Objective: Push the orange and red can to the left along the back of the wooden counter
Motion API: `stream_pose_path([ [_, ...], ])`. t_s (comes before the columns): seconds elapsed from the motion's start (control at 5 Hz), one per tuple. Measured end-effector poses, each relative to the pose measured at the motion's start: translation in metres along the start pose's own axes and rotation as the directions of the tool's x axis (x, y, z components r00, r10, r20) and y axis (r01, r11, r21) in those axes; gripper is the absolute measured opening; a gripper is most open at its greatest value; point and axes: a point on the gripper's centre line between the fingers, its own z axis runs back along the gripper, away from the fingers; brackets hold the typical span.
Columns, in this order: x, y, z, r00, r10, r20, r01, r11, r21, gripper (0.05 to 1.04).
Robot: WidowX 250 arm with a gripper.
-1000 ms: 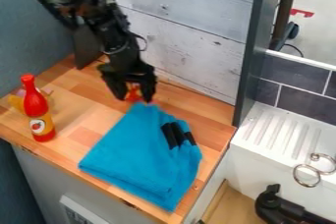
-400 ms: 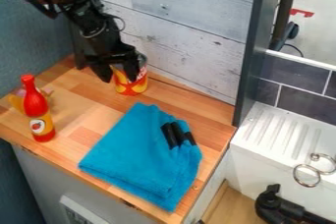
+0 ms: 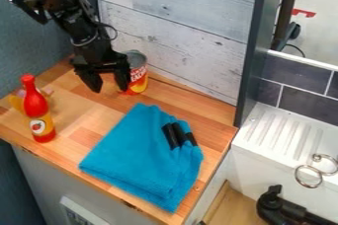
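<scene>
The black gripper [image 3: 111, 89] hangs low over the back left part of the wooden counter [image 3: 86, 115], open with nothing between its fingers. Just to its right stands an upright red and yellow can [image 3: 138, 73], partly covered by the right finger. A folded blue cloth [image 3: 142, 155] with black stripes lies in front and to the right of the gripper. Near the left edge a red bottle [image 3: 37, 110] with a yellow lower part stands upright, and a yellowish object [image 3: 17, 102] is partly hidden behind it.
A whitewashed plank wall [image 3: 178, 26] rises behind the counter, with a dark upright panel [image 3: 251, 61] at its right end. Beyond that panel are a white ribbed sink ledge [image 3: 290, 130], metal rings [image 3: 309, 175] and a black pipe-like part [image 3: 280, 209].
The gripper has moved left, away from the cloth's back corner and then off the front of the can, which now shows more. Cloth and bottle have stayed put.
</scene>
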Motion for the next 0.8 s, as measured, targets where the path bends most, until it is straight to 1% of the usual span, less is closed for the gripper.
stream_pose_path([
  [0.2, -0.012, -0.001, 0.02, 1.0, -0.006, 0.011, 0.006, 0.999, 0.035, 1.0],
  [0.4, -0.028, -0.019, 0.048, 0.995, -0.085, -0.056, 0.088, 0.994, 0.059, 1.0],
  [0.6, -0.053, -0.03, 0.071, 0.962, -0.184, -0.2, 0.2, 0.978, 0.065, 1.0],
  [0.8, -0.064, -0.029, 0.082, 0.913, -0.291, -0.286, 0.319, 0.946, 0.053, 1.0],
])
